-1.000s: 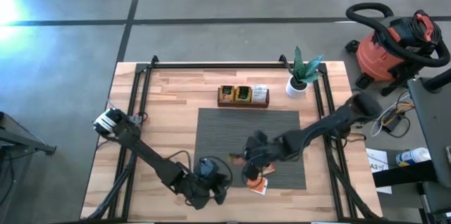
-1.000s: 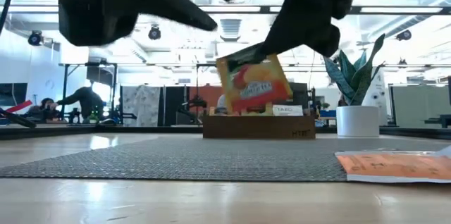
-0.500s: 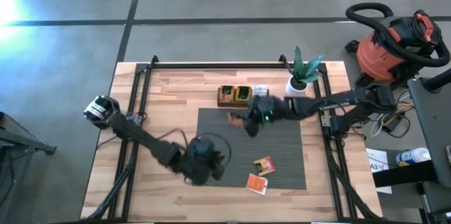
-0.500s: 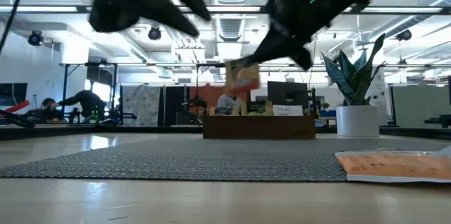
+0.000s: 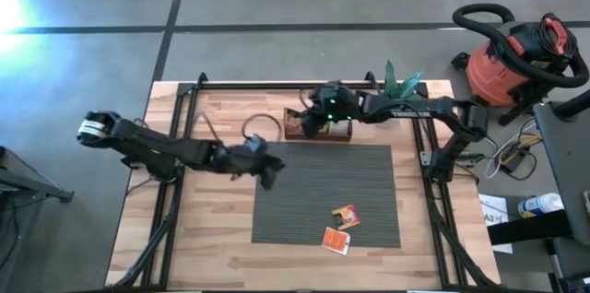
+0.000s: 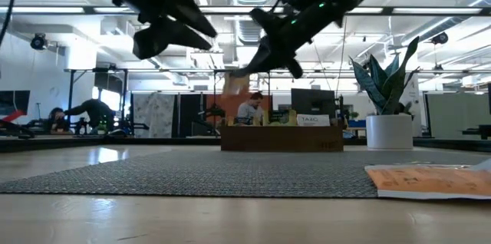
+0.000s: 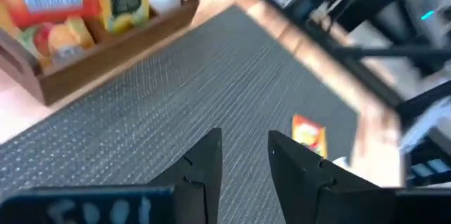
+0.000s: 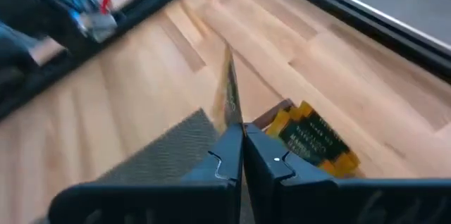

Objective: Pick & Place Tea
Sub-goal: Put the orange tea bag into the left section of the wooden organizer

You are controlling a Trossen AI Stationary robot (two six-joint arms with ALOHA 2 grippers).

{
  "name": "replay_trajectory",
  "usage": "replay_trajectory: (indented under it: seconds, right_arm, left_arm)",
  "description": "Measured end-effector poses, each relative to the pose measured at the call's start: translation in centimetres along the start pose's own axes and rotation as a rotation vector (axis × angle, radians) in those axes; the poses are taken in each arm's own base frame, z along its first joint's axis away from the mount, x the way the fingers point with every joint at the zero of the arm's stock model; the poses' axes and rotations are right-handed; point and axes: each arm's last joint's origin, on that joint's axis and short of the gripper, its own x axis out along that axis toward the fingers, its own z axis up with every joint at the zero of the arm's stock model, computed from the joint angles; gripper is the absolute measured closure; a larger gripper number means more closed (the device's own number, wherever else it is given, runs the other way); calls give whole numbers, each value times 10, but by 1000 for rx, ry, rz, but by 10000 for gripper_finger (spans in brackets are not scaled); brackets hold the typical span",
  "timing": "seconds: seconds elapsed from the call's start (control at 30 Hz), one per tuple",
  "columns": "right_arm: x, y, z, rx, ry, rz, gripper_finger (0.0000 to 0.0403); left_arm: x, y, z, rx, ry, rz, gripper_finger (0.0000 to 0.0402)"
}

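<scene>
My right gripper (image 5: 304,125) hovers over the left end of the dark wooden tray (image 5: 318,127) and is shut on an orange tea sachet (image 6: 236,84), which shows edge-on in the right wrist view (image 8: 229,86). The tray holds several sachets standing on edge (image 7: 63,13), among them a yellow one (image 8: 313,139). Two more orange sachets (image 5: 346,216) (image 5: 336,240) lie flat on the near right part of the grey ribbed mat (image 5: 323,192). Over the mat's left edge, my left gripper (image 5: 269,171) (image 7: 245,155) is open, nothing between its fingers. My right gripper pinches one edge of the sachet (image 8: 231,122) between its two fingers, a flat face against each. The fingers (image 8: 264,160) slant downward from the table's right. The sachet sticks out past the fingertips on edge, lifted clear above the tray.
A potted plant (image 5: 392,104) stands at the far right, just beyond the tray. Black frame rails (image 5: 184,127) run along the table's left, right and far sides. A red shop vacuum (image 5: 512,63) stands on the floor to the right.
My right gripper has carried the orange sachet from over the mat's near part toward the far edge, ending over the tray's left end, and stays shut. My left gripper has drawn back from the near edge toward the far left, to the mat's left edge, rising a little.
</scene>
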Motion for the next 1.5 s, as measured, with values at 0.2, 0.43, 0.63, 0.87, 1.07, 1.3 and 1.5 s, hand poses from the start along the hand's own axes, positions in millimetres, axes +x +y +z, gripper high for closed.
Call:
replay_trajectory:
  seconds: [0.2, 0.43, 0.63, 0.87, 1.07, 1.3, 1.5]
  right_arm:
    - [35, -9, 3, -81, 121, -60, 394]
    - [42, -10, 1, -99, 143, -71, 394]
    - [34, -15, 2, -139, 162, -93, 394]
    - [35, -25, -3, -137, 173, -129, 394]
    - [38, -34, -24, -130, 213, -150, 394]
    - [40, -32, -21, -130, 114, -115, 394]
    - [41, -32, -27, -187, 158, -86, 394]
  left_arm:
    - [-18, 37, -2, -73, -88, -18, 291]
    - [-25, 55, -14, -158, -129, -39, 291]
    - [-24, 58, -16, -184, -141, -32, 291]
    - [-22, 61, -14, -190, -158, -13, 291]
    - [-22, 61, -13, -192, -161, -12, 291]
    - [-22, 61, -12, -204, -168, -19, 291]
    - [-22, 61, -12, -209, -168, -20, 291]
